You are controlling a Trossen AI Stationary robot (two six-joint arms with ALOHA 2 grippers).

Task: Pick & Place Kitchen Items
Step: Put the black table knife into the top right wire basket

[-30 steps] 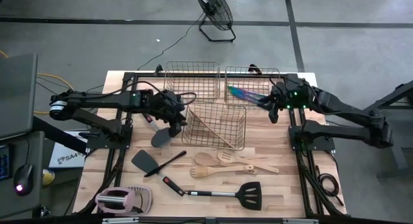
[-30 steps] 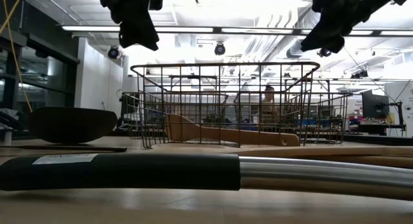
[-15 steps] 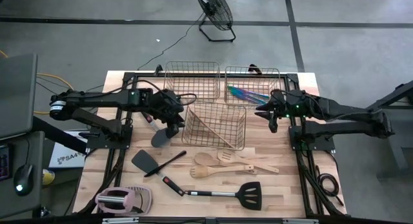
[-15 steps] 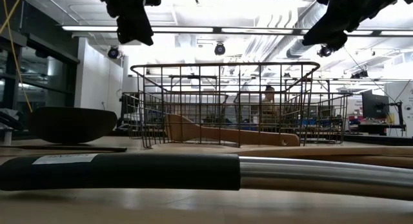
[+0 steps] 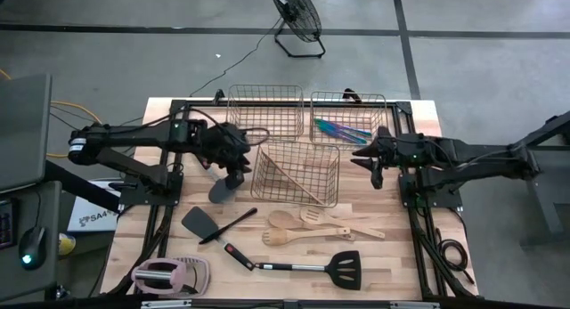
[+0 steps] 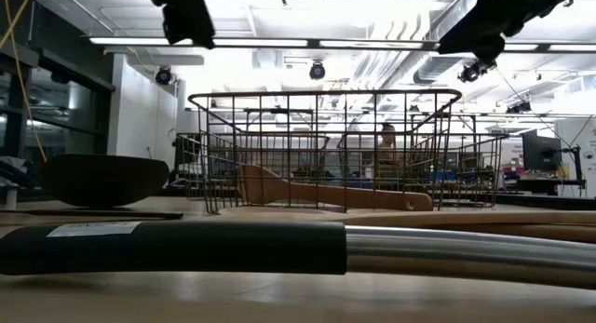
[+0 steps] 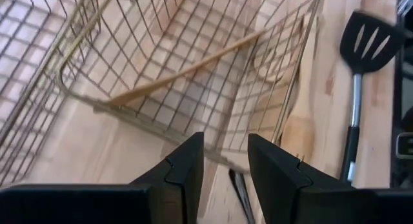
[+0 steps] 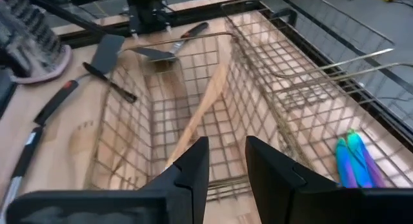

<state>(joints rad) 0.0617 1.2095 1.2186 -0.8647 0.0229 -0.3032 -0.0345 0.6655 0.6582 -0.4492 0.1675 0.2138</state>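
1. Left tool (image 5: pixel 236 171) in the high view hangs just left of the middle basket (image 5: pixel 329 158), over the black spoon (image 5: pixel 220 191). Right tool (image 5: pixel 372 162) sits just right of that basket. One wooden spatula (image 5: pixel 298 182) lies slanted inside it, and the iridescent pieces (image 5: pixel 338 129) are in the far right basket (image 5: pixel 378 102). The wooden spoons (image 5: pixel 312 227) and two black spatulas (image 5: pixel 203 224) are out on the worktop (image 5: pixel 392 264).
2. Low view: both tools are up high, well clear of the worktop, and the wooden spatula (image 6: pixel 317 193) rests in the middle basket.
3. Left wrist: the fingers (image 7: pixel 184 172) are spread a little with nothing between them, basket below.
4. Right wrist: same deal, fingers (image 8: pixel 193 166) slightly spread and empty, iridescent pieces (image 8: pixel 352 159) off to one side.
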